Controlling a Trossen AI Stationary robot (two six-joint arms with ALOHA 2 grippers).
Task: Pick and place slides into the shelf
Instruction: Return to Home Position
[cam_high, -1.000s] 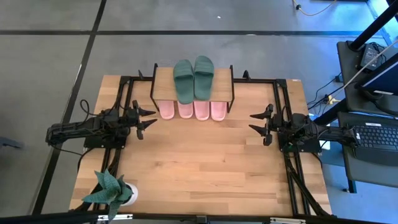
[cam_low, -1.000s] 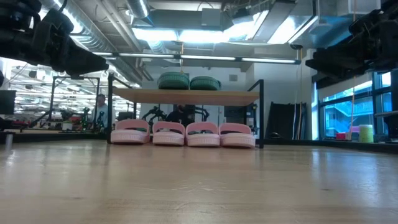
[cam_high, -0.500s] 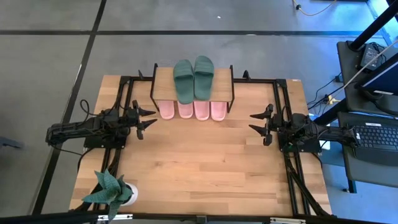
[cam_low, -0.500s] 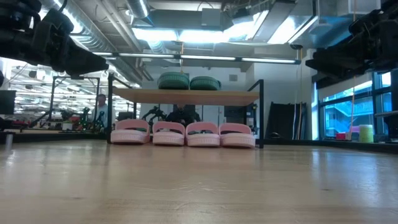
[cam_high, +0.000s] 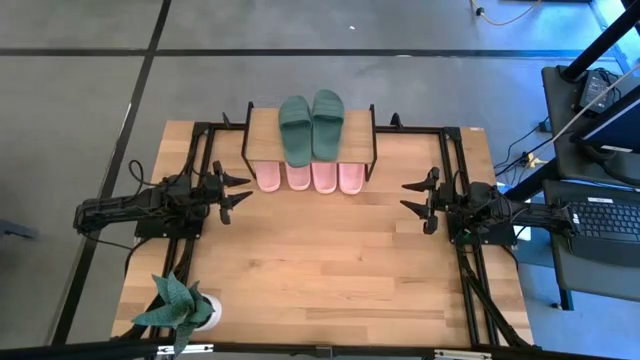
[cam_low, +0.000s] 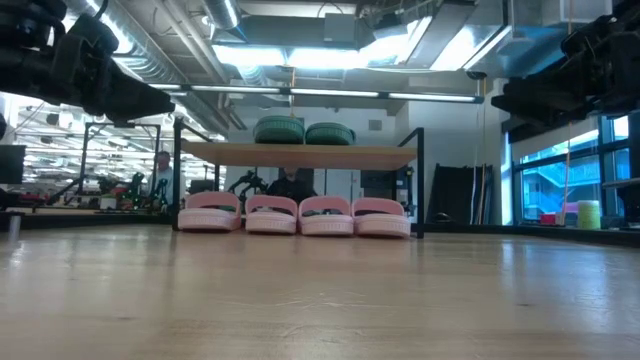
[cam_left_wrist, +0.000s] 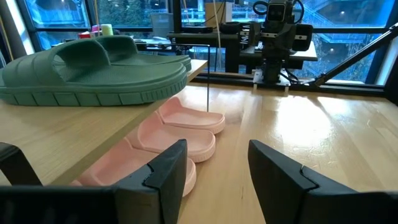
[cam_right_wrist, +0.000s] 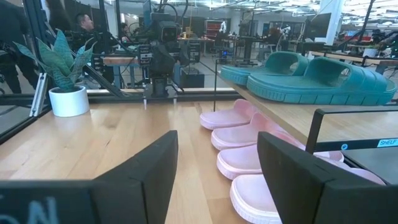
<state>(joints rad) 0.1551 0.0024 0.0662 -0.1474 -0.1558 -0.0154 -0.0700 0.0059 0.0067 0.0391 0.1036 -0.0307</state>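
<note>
Your left hand (cam_high: 247, 189) at mid-left and right hand (cam_high: 404, 196) at mid-right both hang released, empty, the left close to, the right well apart from, the shelf (cam_high: 262, 135) at upper centre: green slides (cam_high: 311, 125) on top, pink slides (cam_high: 305, 178) beneath. Ease the arms home slowly, wide of its legs.

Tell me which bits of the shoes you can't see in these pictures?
- High view: the far ends of the pink slides, hidden under the shelf plank.
- Low view: only the near ends of the green slides show; the rest lies behind them.
- Left wrist view: the open left gripper covers part of the nearest pink slide.
- Right wrist view: the open right gripper does the same.
</note>
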